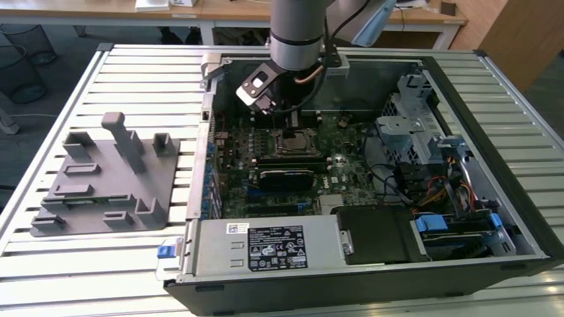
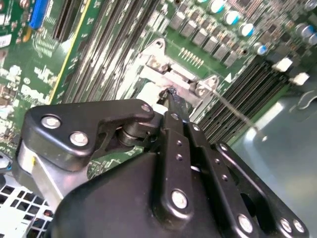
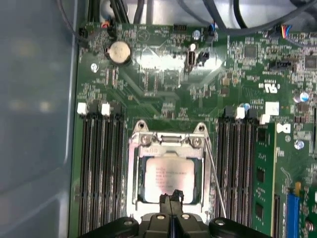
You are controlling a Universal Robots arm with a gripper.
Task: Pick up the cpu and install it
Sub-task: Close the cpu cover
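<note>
**Open tower on the slatted bench**

An open computer case (image 1: 352, 294) lies flat on the slatted metal table (image 1: 97, 281), green motherboard (image 1: 348, 175) face up. Towards the exterior view's left, just beside the case, sits a grey plastic holder tray (image 1: 105, 191). Inside: a silver power supply (image 1: 264, 247), dark memory slots (image 3: 101, 168), a coin battery (image 3: 119, 51). A mesh bin (image 1: 20, 66) stands beyond the table.

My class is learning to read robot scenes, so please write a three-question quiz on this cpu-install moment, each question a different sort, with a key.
1. True or false: the cpu lies in the socket.
2. In the exterior view, the grey holder tray lies: A) on the floor; B) on the slatted table, at the exterior view's left of the computer case; C) on the arm.
3. Fill in: the fingers of the gripper are ___ (open or shut).
Key: 1 true; 2 B; 3 shut.
</note>
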